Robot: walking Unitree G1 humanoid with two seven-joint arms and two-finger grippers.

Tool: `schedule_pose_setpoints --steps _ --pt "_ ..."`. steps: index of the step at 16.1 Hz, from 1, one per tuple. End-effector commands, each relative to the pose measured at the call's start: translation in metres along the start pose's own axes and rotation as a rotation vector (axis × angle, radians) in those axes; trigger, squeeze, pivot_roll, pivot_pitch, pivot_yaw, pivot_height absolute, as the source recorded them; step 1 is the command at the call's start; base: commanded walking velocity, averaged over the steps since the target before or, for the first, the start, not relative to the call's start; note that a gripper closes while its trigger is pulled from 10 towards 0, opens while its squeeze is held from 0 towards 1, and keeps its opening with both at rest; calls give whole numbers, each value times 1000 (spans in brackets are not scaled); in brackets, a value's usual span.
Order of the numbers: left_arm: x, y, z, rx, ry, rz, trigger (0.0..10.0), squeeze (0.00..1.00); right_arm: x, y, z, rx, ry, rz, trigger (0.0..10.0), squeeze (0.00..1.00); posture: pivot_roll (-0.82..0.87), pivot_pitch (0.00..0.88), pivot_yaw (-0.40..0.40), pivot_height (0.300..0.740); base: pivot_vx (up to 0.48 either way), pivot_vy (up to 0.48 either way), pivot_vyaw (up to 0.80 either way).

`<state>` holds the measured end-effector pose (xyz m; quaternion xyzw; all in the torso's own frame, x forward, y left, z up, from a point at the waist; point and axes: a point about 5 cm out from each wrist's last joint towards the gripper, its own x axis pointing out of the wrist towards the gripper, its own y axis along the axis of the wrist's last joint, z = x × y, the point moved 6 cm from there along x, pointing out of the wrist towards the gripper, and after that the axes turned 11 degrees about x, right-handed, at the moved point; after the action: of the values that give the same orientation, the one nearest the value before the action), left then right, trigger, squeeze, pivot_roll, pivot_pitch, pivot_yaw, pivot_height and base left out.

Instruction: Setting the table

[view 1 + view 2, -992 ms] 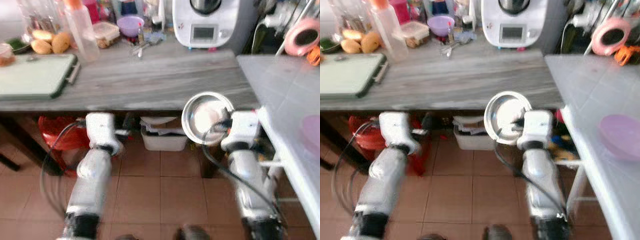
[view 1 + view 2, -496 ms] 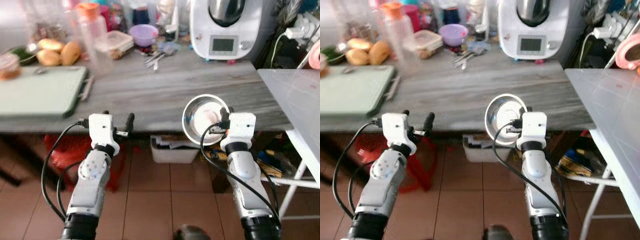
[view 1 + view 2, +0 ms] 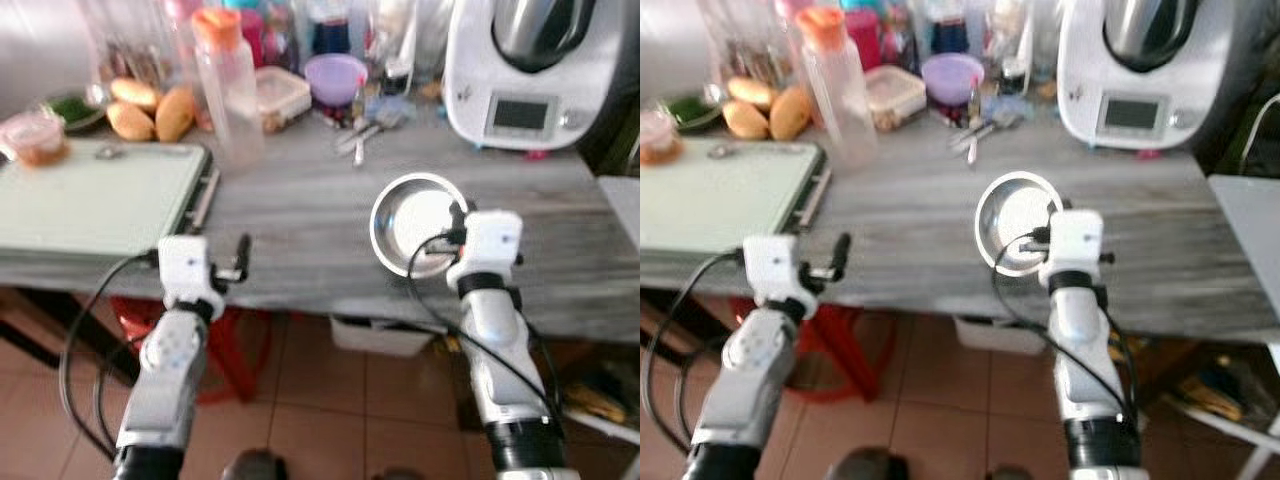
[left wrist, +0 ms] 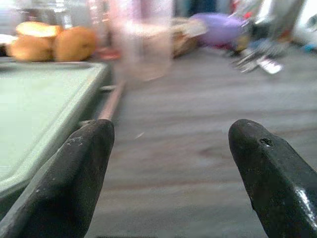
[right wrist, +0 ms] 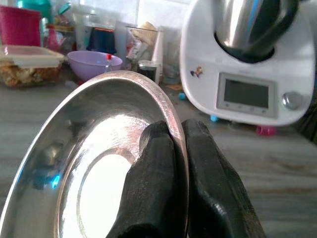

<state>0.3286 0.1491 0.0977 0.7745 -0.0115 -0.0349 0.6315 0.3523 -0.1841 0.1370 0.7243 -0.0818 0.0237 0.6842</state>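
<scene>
A round steel plate (image 3: 414, 222) is held tilted over the front part of the grey wooden counter (image 3: 300, 210). My right gripper (image 3: 458, 222) is shut on the plate's right rim; in the right wrist view the two black fingers (image 5: 168, 163) pinch the rim (image 5: 171, 106) between them. My left gripper (image 3: 238, 262) is open at the counter's front edge, beside the pale green cutting board (image 3: 95, 195). In the left wrist view its fingers (image 4: 74, 173) stand wide apart with nothing between them.
A white kitchen machine (image 3: 535, 65) stands at the back right. A clear bottle with an orange cap (image 3: 228, 85), a lidded food box (image 3: 280, 95), a purple bowl (image 3: 335, 75), loose cutlery (image 3: 360, 140) and mangoes (image 3: 150, 105) line the back. A red stool (image 3: 240, 345) is under the counter.
The camera has moved closer and swung left, so the counter now lies under both grippers. The plate stays in my right gripper, now over the countertop instead of in front of it.
</scene>
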Motion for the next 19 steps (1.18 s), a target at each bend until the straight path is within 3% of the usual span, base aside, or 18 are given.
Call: schedule_pose_setpoints --steps 1,2,3,5,7,10,16,17,19 --pt "-3 -1 -2 65 7 -29 10000 0 3 -1 6 45 -26 -17 10000 0 28 0 23 740 0 0 0" --pt "-7 7 4 71 -69 37 10000 0 4 -2 7 60 -36 -25 10000 0 33 0 22 740 0 0 0" --pt "-9 9 2 94 -63 47 10000 0 3 -3 6 84 -42 -33 10000 0 35 0 22 740 0 0 0" --pt "-10 10 7 43 -97 74 10000 0 -2 -12 5 190 -78 -83 10000 0 40 0 18 740 0 0 0" --pt "-12 9 12 26 -102 61 10000 0 -3 -19 6 264 -94 -111 10000 0 39 0 23 740 0 0 0" --pt "-14 12 20 14 -163 56 10000 0 11 -28 7 328 -114 -166 10000 0 49 0 26 740 0 0 0" --pt "-16 18 29 16 -206 85 10000 0 20 -50 -14 505 -123 -284 10000 0 74 0 24 740 0 0 0" --pt "-17 19 32 23 -221 82 10000 0 22 -54 -27 555 -115 -307 10000 0 77 0 26 740 0 0 0" --pt "-17 18 33 28 -232 78 10000 0 24 -57 -34 596 -115 -330 10000 0 76 0 28 740 0 0 0"
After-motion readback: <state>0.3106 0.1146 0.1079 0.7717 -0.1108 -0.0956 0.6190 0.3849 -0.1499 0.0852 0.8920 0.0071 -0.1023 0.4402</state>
